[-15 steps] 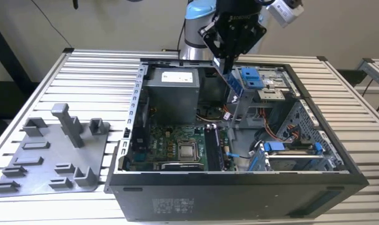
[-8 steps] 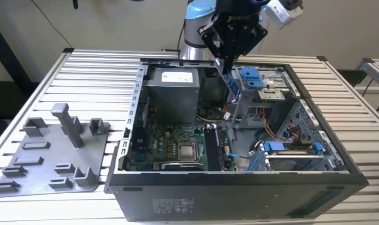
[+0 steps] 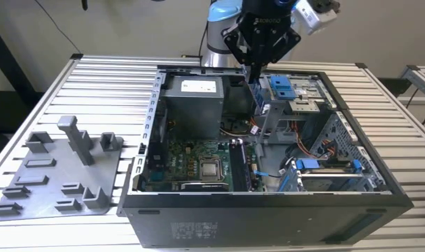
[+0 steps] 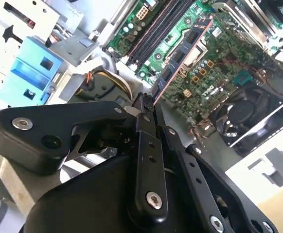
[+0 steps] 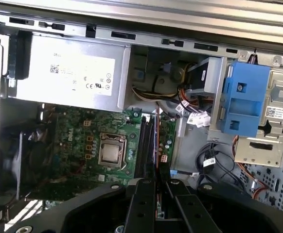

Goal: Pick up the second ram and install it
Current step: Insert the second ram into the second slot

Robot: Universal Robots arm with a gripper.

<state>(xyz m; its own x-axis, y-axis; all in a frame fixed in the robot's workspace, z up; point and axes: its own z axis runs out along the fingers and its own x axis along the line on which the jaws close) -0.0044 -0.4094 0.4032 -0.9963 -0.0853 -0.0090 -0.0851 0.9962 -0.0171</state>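
Black gripper (image 4: 149, 103) clamped on second ram (image 4: 179, 56), long thin dark strip, long axis pointing from fingertips toward green motherboard (image 4: 229, 53). Second wrist view shows its chips; exterior view, black case (image 3: 268, 220) below.

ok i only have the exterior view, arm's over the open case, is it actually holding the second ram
observer: yes, in the second wrist view the second ram sticks out from between the shut jaws of the gripper.
operator: is it in a slot yet
observer: no, in the first wrist view it hangs above the green board and looks clear of the long black slots.
operator: lined up at all
observer: roughly; seen edge-on there, it runs along the slots' length.
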